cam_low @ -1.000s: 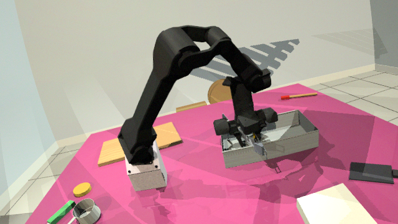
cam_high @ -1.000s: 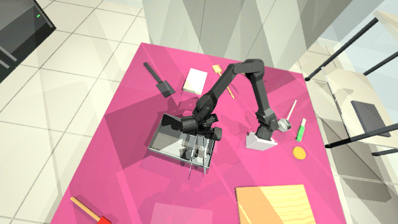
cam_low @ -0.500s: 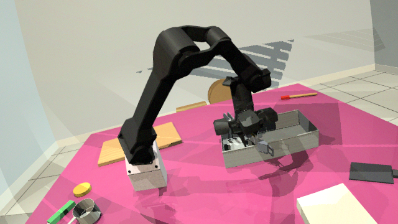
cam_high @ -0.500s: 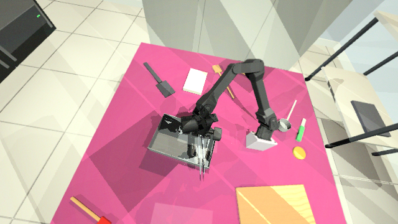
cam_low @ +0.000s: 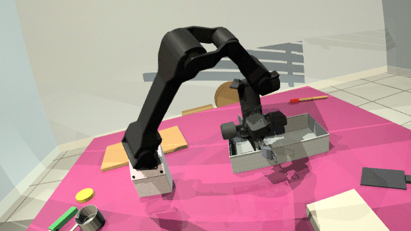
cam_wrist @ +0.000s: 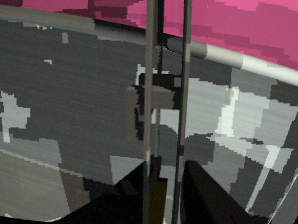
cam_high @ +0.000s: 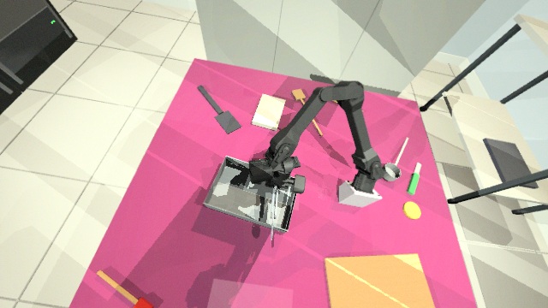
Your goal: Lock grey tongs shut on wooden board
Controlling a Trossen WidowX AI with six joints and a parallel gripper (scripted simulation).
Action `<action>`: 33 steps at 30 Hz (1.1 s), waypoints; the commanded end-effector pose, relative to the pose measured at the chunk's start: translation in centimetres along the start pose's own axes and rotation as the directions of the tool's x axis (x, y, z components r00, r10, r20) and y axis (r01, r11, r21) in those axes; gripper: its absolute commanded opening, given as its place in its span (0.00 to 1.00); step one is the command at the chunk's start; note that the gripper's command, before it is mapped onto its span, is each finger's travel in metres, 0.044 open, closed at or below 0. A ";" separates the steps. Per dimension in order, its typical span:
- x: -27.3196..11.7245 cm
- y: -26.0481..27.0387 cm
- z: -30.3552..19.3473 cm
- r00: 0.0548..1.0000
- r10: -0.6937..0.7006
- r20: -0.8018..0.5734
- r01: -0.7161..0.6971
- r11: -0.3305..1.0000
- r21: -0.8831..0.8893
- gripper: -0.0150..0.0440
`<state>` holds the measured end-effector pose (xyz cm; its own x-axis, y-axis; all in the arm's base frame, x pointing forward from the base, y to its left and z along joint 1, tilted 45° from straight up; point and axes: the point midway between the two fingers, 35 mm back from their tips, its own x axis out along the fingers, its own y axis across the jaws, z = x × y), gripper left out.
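Note:
The grey tongs (cam_high: 271, 211) (cam_low: 269, 153) (cam_wrist: 149, 75) lie lengthwise across one end of the roasting tin (cam_high: 240, 217) (cam_low: 247, 163) (cam_wrist: 270, 70), with ends reaching past its walls. In the wrist view their two arms run nearly parallel with a narrow gap between them. My gripper (cam_high: 277, 185) (cam_low: 255, 145) (cam_wrist: 172, 167) points down over that end of the tin and is shut on the tongs, one finger outside each arm. Whether the hinge is locked cannot be seen. The wooden board (cam_high: 377, 278) (cam_low: 113, 155) lies flat on the pink table, apart from the tin, with nothing on it.
The arm's pale base (cam_high: 357, 198) (cam_low: 152, 186) stands between the tin and a small pan (cam_high: 391, 172) (cam_low: 90, 218). A yellow disc (cam_high: 412, 210) (cam_low: 85, 195) and a green-handled tool (cam_high: 413, 184) (cam_low: 63, 219) lie near the pan. A cream block (cam_high: 269, 111) and a dark spatula (cam_high: 228, 121) lie beyond the tin.

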<state>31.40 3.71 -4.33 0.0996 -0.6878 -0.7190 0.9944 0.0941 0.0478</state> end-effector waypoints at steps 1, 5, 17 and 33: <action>0.0 0.1 0.0 1.000 0.003 0.001 -0.003 1.000 0.003 0.01; -2.6 0.5 -0.3 1.000 0.003 -0.004 -0.003 1.000 0.001 0.00; -12.8 0.0 -0.1 1.000 0.001 0.001 -0.001 1.000 -0.006 0.00; -13.4 -1.5 -5.9 1.000 0.003 -0.021 -0.007 0.984 -0.176 0.00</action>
<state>29.15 14.92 2.40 0.0926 -0.6848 -0.7228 0.9853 0.1677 -0.0327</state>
